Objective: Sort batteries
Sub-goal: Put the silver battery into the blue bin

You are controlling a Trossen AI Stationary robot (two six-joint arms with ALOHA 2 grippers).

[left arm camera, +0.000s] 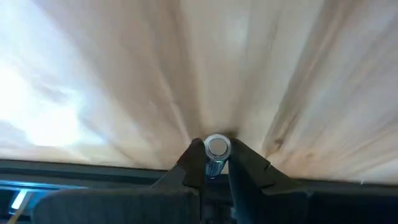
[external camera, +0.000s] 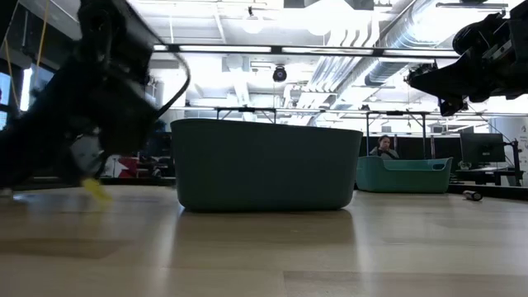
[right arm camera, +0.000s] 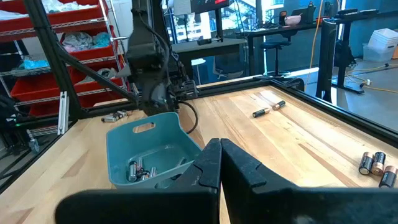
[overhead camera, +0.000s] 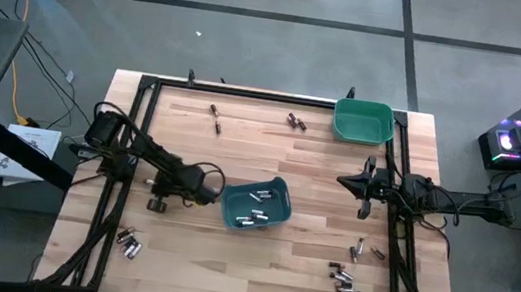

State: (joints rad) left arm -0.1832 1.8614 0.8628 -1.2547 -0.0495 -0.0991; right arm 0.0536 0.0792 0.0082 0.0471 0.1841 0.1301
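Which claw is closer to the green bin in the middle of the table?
The right claw. The left claw sits low, well away from the middle bin, on its left side, pinching a battery. The right claw hangs closer in on the bin's right, shut.

Left fingers (left arm camera: 186, 163) astride one small silvery cylindrical battery (left arm camera: 217, 149) on the pale wooden surface (overhead camera: 278, 164).
Well to the right of those fingers stands the teal plastic bin (overhead camera: 255, 206) with several batteries (overhead camera: 253, 216) in it; a second teal bin (overhead camera: 362, 121) sits at the far corner, past the right fingers (right arm camera: 214, 165), well apart from both.
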